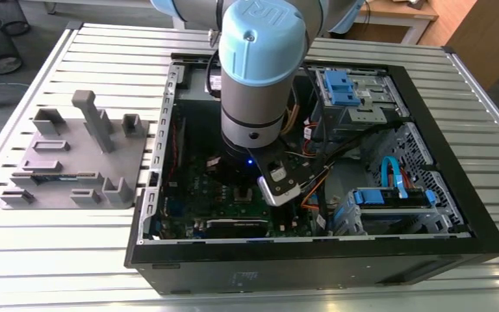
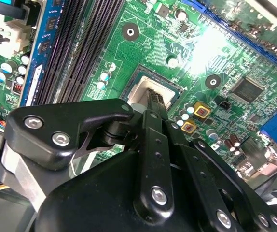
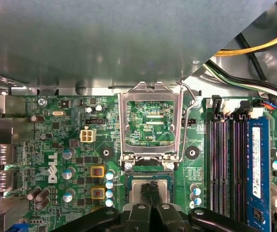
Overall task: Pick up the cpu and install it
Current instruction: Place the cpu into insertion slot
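The cpu is a silver square lying flat in the motherboard socket, seen in both wrist views. My gripper is right over its middle, the two thin black fingers pressed together and their tips on or just above the chip's top. The fingers do not clasp the chip's edges. The silver socket frame with its hollow middle stands hinged open beside the socket, its wire lever swung out. In the exterior view the arm reaches straight down into the open computer case.
Black memory slots and a blue memory stick run alongside the socket. Capacitors ring it closely. Orange, yellow and black cables and blue drive bays fill the case's far side. A grey fixture plate lies on the slatted table beside the case.
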